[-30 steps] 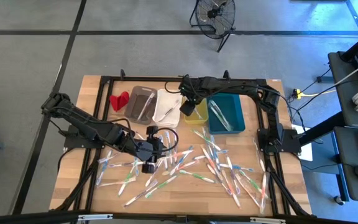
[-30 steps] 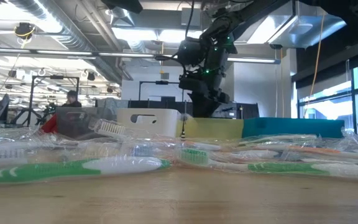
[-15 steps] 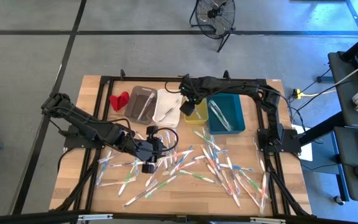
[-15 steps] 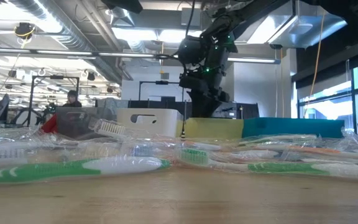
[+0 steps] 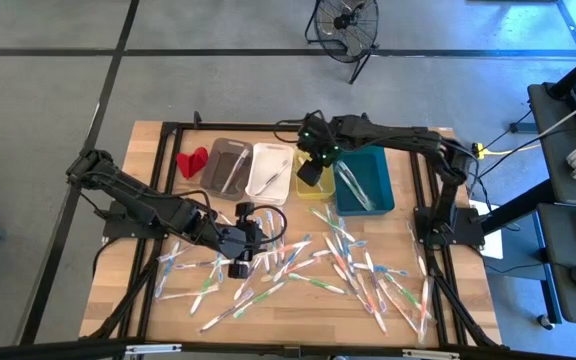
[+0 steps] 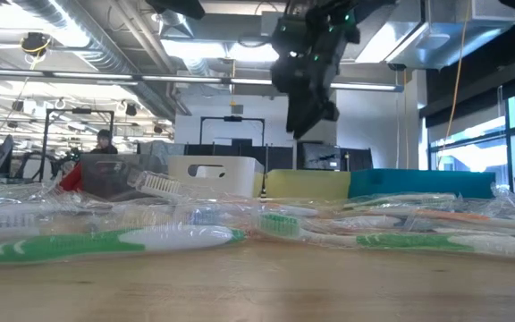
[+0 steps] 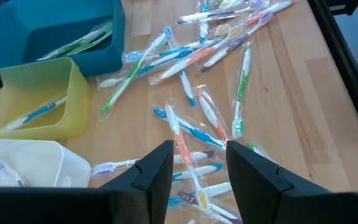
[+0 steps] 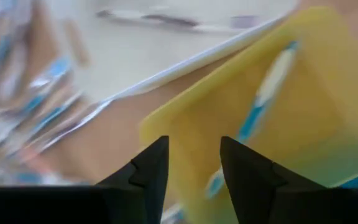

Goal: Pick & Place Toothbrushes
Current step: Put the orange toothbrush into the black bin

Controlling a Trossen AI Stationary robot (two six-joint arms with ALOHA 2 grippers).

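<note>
Many wrapped toothbrushes lie scattered over the near half of the wooden table. One blue-and-white toothbrush lies inside the yellow bin. My right gripper hangs open above that bin, fingers pointing down, with nothing between them; the low view shows the right gripper well clear of the bins. My left gripper hovers open over the toothbrushes at the table's left middle; in the high view the left gripper is above the pile and holds nothing.
A grey bin, a white bin and a teal bin, each with toothbrushes in it, flank the yellow one in a row at the far side. A small red object lies left of the grey bin. A black frame borders the table.
My right gripper has risen from just over the yellow bin to well above it, and has shifted a little toward the table's right edge. The left arm has kept still.
</note>
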